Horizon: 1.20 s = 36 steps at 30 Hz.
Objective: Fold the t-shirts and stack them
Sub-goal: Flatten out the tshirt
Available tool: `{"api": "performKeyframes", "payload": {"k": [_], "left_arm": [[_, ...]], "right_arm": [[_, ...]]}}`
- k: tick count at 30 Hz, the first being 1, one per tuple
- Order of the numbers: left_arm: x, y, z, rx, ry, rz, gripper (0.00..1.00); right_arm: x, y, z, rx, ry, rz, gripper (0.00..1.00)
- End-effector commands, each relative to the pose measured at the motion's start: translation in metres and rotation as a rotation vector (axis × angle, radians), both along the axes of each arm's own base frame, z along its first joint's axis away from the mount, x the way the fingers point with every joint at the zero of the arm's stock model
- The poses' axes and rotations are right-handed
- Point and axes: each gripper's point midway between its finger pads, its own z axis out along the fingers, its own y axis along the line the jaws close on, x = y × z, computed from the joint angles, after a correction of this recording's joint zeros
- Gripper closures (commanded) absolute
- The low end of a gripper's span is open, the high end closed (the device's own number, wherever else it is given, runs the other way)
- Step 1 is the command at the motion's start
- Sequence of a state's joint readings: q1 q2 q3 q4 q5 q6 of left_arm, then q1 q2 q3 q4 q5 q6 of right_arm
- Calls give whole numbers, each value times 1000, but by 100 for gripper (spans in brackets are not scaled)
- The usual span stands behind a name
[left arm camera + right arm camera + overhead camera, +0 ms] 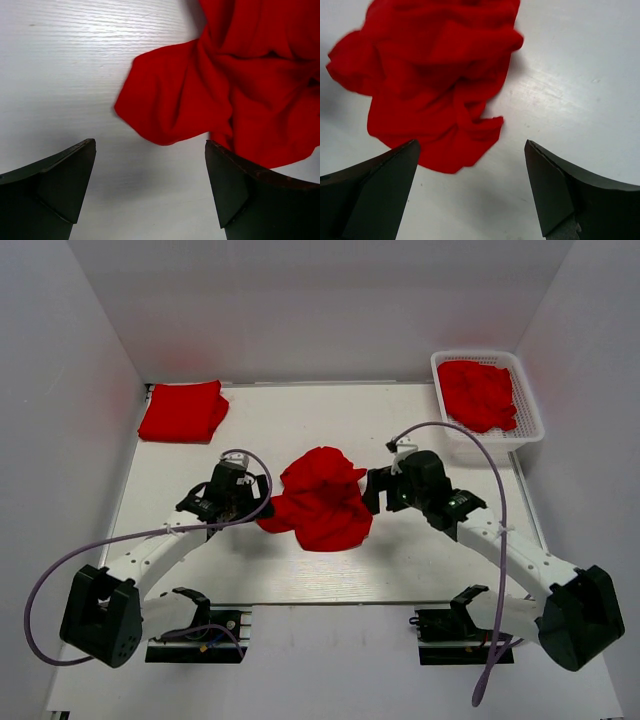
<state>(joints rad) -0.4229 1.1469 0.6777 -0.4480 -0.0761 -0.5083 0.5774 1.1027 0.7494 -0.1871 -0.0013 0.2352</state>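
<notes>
A crumpled red t-shirt (322, 502) lies bunched in the middle of the white table, between the two arms. It also shows in the left wrist view (240, 85) and the right wrist view (435, 80). My left gripper (262, 508) is open and empty just left of the shirt, its fingers (60, 185) above bare table. My right gripper (372, 490) is open and empty just right of the shirt. A folded red t-shirt (183, 411) lies at the far left corner. More crumpled red shirts (480, 393) fill the basket.
A white mesh basket (533, 426) stands at the far right corner. White walls close in the table on three sides. Purple cables loop from both arms over the table.
</notes>
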Motion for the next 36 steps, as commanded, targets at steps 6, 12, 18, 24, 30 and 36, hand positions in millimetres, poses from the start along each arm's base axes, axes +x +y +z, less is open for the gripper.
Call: {"api": "performKeyframes", "payload": {"k": [6,12,18,24,30,36], "left_arm": [[10,-30,-18,-76,-26,-146,0],[5,-32,-48,-63,38,-165,8],[22,-34,-44,-54,-8,-160,86],[63,-16,36,-6,-284,-59,100],[70,8,143,-27,-563,69,100],[50,60,239,46,-772,257,100]], "right_arm": [[-5,36,-42,61,111,142,9],[13,44,-67,51,125,118,9],[24,47,-72,52,122,93,87],[52,25,1,65,-128,-39,100],[67,-21,83,18,-327,-253,100],[57,-83,169,10,-506,-502,100]]}}
